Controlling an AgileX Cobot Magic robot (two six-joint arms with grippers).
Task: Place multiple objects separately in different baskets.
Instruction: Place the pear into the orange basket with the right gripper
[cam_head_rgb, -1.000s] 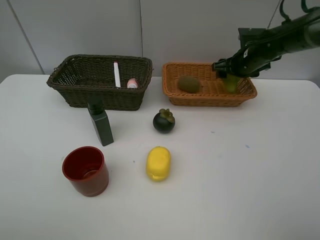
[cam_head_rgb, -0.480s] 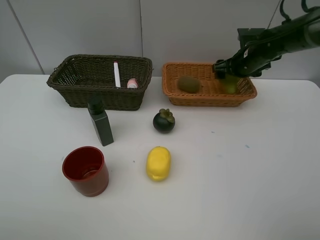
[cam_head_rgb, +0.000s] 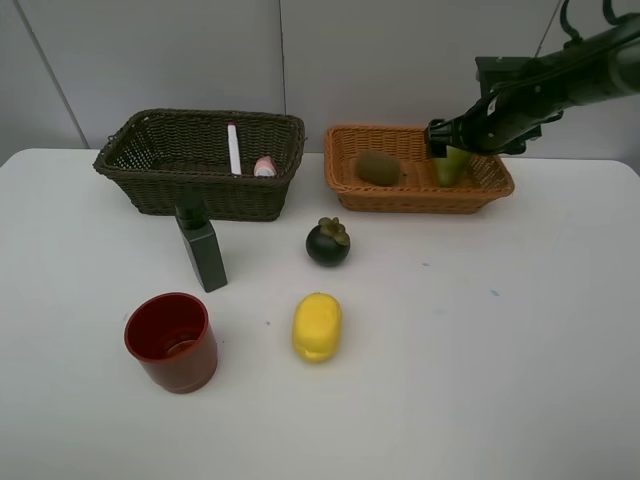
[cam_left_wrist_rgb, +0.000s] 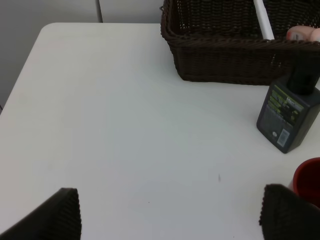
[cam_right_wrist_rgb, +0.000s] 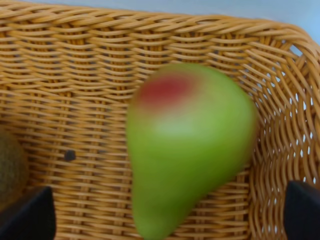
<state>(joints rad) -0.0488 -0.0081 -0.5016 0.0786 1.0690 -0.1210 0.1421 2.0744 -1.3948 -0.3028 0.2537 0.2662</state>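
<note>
My right gripper (cam_head_rgb: 452, 148) hangs open over the right end of the orange-tan basket (cam_head_rgb: 420, 200). The green-red pear (cam_right_wrist_rgb: 190, 145) shows blurred between its wide-apart fingers, free of both pads; the pear (cam_head_rgb: 449, 165) is inside this basket, right of the brown kiwi (cam_head_rgb: 377, 167). The dark basket (cam_head_rgb: 200, 195) holds the white marker (cam_head_rgb: 233, 148) and the pink bottle (cam_head_rgb: 264, 166). On the table stand the dark green bottle (cam_head_rgb: 203, 250), mangosteen (cam_head_rgb: 327, 242), lemon (cam_head_rgb: 317, 326) and red cup (cam_head_rgb: 172, 342). My left gripper (cam_left_wrist_rgb: 172, 215) is open over bare table, holding nothing.
The white table (cam_head_rgb: 480, 350) ends near a grey wall just behind both baskets. In the left wrist view the dark basket (cam_left_wrist_rgb: 225, 60), green bottle (cam_left_wrist_rgb: 289, 112) and the red cup's rim (cam_left_wrist_rgb: 307, 180) lie ahead of the left gripper.
The right gripper's jaws spread wider and let go of the pear, which now sits a little further left in the orange-tan basket. Nothing else moved.
</note>
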